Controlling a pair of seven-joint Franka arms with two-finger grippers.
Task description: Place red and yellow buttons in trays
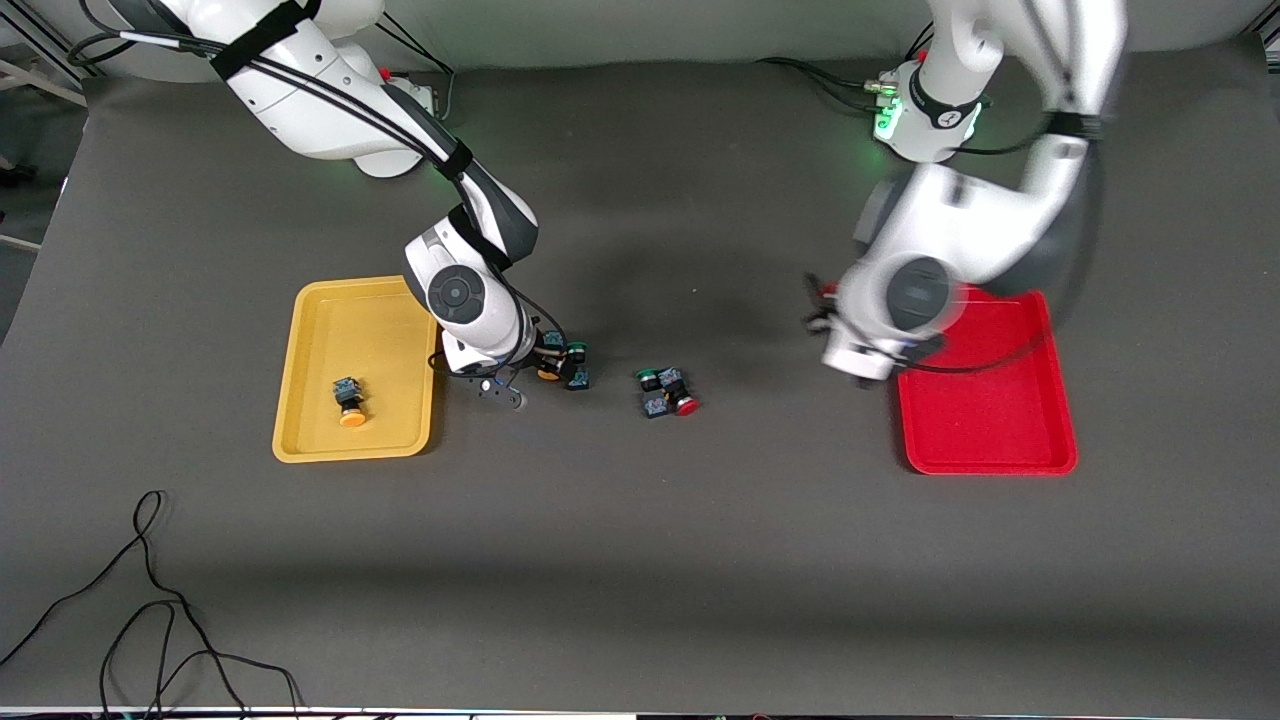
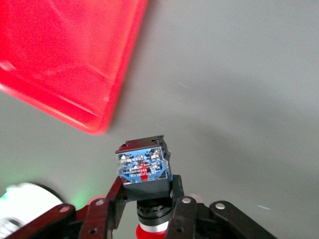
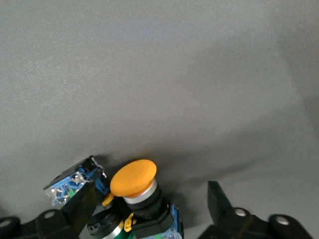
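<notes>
The left gripper (image 2: 147,206) was clamped on a red-capped button (image 2: 143,172), cap toward the wrist and terminal block outward, and hung over the mat just beside the red tray (image 1: 1040,440), evidently so the part could be carried over the rim. The red tray, toward the left arm's end of the table, showed nothing inside it. The right gripper (image 3: 149,209) was down at the mat near mid-table with its fingers apart around a yellow-capped button (image 3: 133,178); a green-capped button (image 1: 576,350) touched that one, which likely explained the low, straddling approach. The yellow tray (image 1: 300,450), toward the right arm's end, held one yellow-capped button (image 1: 350,403). Another red-capped button (image 1: 684,404) lay mid-table beside a green one (image 1: 648,378).
</notes>
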